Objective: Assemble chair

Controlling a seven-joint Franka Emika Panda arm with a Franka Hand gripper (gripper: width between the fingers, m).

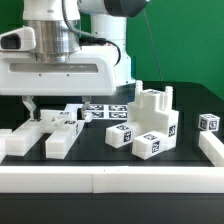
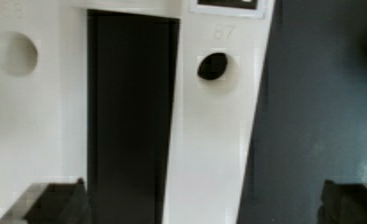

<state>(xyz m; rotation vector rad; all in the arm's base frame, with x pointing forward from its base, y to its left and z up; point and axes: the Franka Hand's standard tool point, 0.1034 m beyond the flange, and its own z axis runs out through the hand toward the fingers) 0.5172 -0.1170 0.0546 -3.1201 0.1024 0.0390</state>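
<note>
Vertically, the arm point(image 1: 55, 35) is held over the exterior view's left, wrist pointed down. The claw point(image 2: 201, 203) is spread wide, nothing pinched; its fingertips point(image 2: 52, 200) are seen either side of a white bar point(image 2: 212, 120). Joined chair bars point(image 1: 60, 137) lie below. A blocky stack point(image 1: 150, 125) is set apart, bare table point(image 1: 95, 152) between. A white rail point(image 1: 110, 182) bounds the front edge.
</note>
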